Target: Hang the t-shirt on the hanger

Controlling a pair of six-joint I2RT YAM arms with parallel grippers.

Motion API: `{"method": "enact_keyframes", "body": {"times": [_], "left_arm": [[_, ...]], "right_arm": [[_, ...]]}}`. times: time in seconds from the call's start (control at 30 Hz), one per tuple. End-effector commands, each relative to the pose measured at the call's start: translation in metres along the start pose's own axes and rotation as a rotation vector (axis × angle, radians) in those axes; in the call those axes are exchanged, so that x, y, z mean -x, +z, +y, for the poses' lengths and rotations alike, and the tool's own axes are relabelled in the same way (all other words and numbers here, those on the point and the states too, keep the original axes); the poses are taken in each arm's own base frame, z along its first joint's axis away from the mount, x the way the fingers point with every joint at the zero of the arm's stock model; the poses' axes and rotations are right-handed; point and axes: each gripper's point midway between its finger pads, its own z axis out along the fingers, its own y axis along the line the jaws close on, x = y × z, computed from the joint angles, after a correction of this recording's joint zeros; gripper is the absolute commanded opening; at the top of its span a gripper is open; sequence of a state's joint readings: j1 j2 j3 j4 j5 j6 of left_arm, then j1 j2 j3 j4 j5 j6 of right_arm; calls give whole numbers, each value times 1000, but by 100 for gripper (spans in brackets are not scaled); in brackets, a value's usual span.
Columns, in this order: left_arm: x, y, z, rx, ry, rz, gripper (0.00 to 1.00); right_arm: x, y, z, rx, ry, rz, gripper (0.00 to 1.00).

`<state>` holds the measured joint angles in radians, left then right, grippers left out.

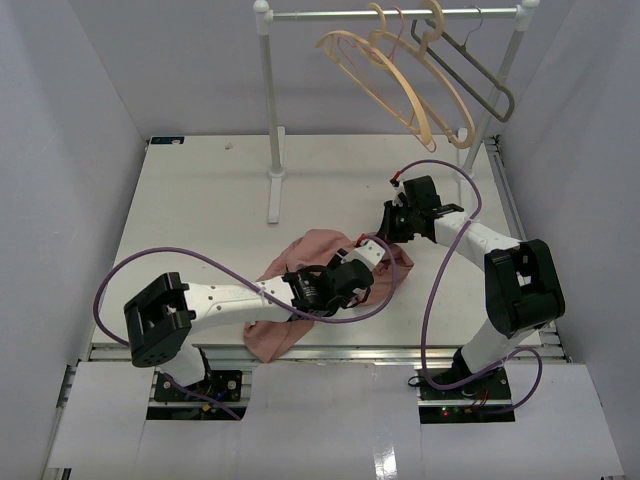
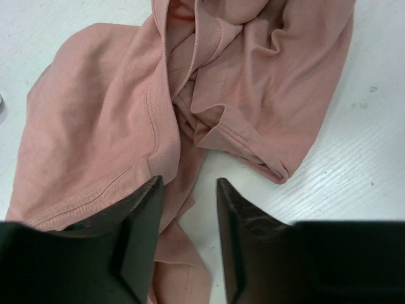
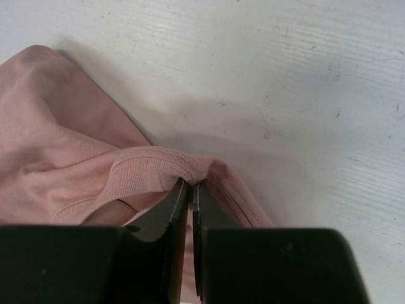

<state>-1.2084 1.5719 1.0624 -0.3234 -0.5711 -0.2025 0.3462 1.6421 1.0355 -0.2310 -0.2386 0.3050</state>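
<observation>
Concerns a plain, soft dusty-pink fabric t-shirt, heaped and twisted on the white table top, between the two sets of jaws and partly under the left arm. Looks light, limp and shapeless. Would likely sag from any single hold and bunch or slide rather than lift flat, with no risk of breaking. Offers firmer purchase at the ribbed band and the stitched hems than in the thin open cloth.

Shows that ribbed band folded over right at the tips of the black two-finger right gripper. Sits closed tight there, with a pinch of the fabric between the pads and bare table beyond the tips.

Shows, ahead of the black two-finger left gripper, a knot of hems and folds, with a seamed edge running down toward the left-hand tip and a strip of cloth passing under the gap. Stands about half open there, low over the heap, clasping nothing. Cannot tell from the wrist view whether those tips touch the cloth.

Calls, as a judgement, for a second hold on the ribbed band or a seam just ahead of those open jaws, so as to spread the opening between two grips before any lift.

Leaves the pale beige wooden hanger, thick and curved in the arms, well beyond both sets of jaws. Hangs on the white metal rail at the far end of the table, apart from the shirt.
</observation>
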Motion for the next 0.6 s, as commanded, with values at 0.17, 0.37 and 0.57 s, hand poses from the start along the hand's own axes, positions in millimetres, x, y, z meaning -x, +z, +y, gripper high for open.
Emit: {"method": "enact_keyframes", "body": {"times": [0.17,0.37,0.57], "left_arm": [[7,15,20,213,23,-3,60],[15,20,34,320,32,-20,65],[15,17,52,420,12,-32,66]], "right_arm": [[16,-12,8,28,-27,-65,8],[15,-13,9,32,-30,-68,8],[16,-15,10,36,-33,-73,8]]}}
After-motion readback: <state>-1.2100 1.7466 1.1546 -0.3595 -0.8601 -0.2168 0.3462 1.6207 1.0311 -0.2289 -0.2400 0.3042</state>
